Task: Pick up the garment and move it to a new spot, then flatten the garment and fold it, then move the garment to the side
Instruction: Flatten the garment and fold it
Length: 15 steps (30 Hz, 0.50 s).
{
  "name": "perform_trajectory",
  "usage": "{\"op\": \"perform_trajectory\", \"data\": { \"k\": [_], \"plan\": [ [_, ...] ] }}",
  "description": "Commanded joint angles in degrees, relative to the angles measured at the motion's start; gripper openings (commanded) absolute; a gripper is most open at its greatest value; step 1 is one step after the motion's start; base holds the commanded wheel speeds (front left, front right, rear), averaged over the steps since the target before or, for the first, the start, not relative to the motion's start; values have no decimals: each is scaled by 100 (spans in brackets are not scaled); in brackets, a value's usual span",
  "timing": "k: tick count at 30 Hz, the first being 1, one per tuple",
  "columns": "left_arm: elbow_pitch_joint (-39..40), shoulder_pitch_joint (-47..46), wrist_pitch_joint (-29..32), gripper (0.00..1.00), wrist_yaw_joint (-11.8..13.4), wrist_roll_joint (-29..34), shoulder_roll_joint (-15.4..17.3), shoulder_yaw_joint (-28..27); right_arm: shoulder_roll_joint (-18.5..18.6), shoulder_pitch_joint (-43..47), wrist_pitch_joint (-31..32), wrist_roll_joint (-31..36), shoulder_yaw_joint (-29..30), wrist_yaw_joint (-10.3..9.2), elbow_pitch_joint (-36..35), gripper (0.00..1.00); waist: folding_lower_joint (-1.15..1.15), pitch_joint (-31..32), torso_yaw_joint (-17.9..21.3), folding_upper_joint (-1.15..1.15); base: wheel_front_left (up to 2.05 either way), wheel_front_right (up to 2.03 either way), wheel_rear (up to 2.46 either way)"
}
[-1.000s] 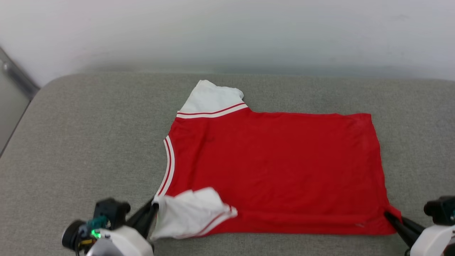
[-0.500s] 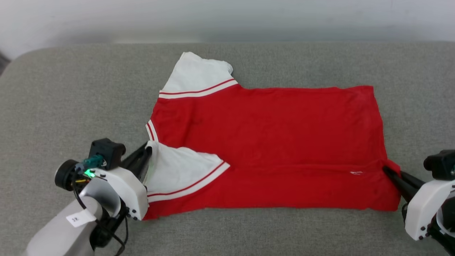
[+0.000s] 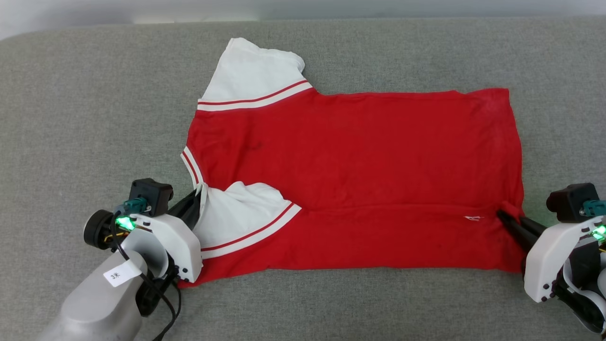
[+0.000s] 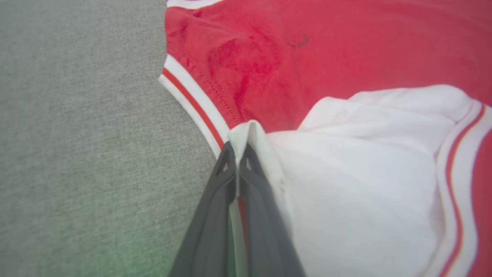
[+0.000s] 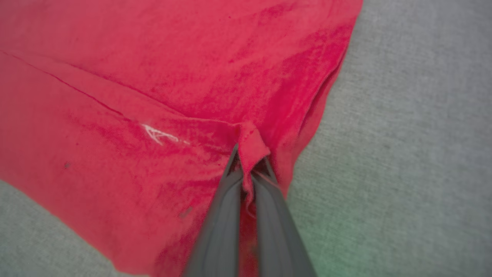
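**Red knit garment [image 3: 350, 156] with white short sleeves and red-and-white trim, pinched at both ends of its near flap**

Your garment lies spread over the middle of the grey fabric-covered desk [image 3: 94, 94]. At 8 o'clock, your left tool [image 3: 196, 199] has its two dark fingers pressed together on the near white sleeve [image 3: 236, 213], just beside the striped collar [image 3: 191, 166]. The left wrist view shows white cloth nipped between the tips. At 4 o'clock, your right tool [image 3: 505, 219] is likewise clamped, on a small red tuck near the hem corner, close to a small white mark [image 3: 473, 218].

I judge that the two grips sit at opposite ends of one long edge so you can carry the flap over evenly and taut. The near strip lies doubled toward 12 o'clock, with its crease along the 6 o'clock side, and the near sleeve rests on red cloth instead of sticking out. The far white sleeve [image 3: 253, 71] juts toward 11 o'clock, not yet tucked.

The long axis runs from 9 to 3 o'clock, with the collar pointing to 9 and the hem [image 3: 516, 156] to 3. The lengthwise fold looks under way. Hold both ends level, or the flap may skew.
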State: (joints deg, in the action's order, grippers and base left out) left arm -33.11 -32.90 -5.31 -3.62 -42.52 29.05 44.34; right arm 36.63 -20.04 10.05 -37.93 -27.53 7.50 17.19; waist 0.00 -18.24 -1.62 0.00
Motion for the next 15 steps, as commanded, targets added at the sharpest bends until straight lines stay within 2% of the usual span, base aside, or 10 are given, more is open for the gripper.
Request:
{"op": "perform_trajectory", "data": {
  "k": [1, 4, 5, 6, 7, 8, 12, 15],
  "plan": [
    [-163, 70, 24, 0, -61, 7, -124, 117, -65, -32, -4, -56, -101, -2, 91, 0, 0, 20, 8, 0, 0, 0, 0],
    [-470, 71, 4, 0, -159, -78, -245, 157, -58, -53, -82, -143, -211, -2, 187, 0, 0, 127, 20, 0, 0, 0, 0],
    [-541, 48, -23, 13, -177, -83, -250, 162, -43, -66, -138, -153, -214, -2, 221, 0, 0, 174, 17, 0, 0, 0, 0],
    [-605, 26, -60, 53, -201, -91, -241, 163, -34, -73, -183, -178, -223, -2, 250, 31, 0, 231, 9, 0, 0, 0, 0],
    [-649, -16, -106, 100, -202, -98, -226, 141, -31, -65, -219, -202, -232, -2, 264, 77, 0, 296, -5, 0, 0, 0, 0],
    [-673, -66, -152, 100, -223, -93, -199, 130, -23, -59, -281, -201, -233, -2, 265, 100, 0, 364, -23, 0, 0, 0, 0],
    [-635, -323, -218, 100, -250, -54, -24, 72, -9, 80, -479, -278, -161, -2, 238, 100, 0, 662, -137, 0, 0, 0, 0],
    [-465, -469, 3, 100, -275, -72, 171, 64, 4, 214, -570, -270, -103, -2, 178, 100, 0, 852, -210, 0, 0, 0, 0]
  ]
}}
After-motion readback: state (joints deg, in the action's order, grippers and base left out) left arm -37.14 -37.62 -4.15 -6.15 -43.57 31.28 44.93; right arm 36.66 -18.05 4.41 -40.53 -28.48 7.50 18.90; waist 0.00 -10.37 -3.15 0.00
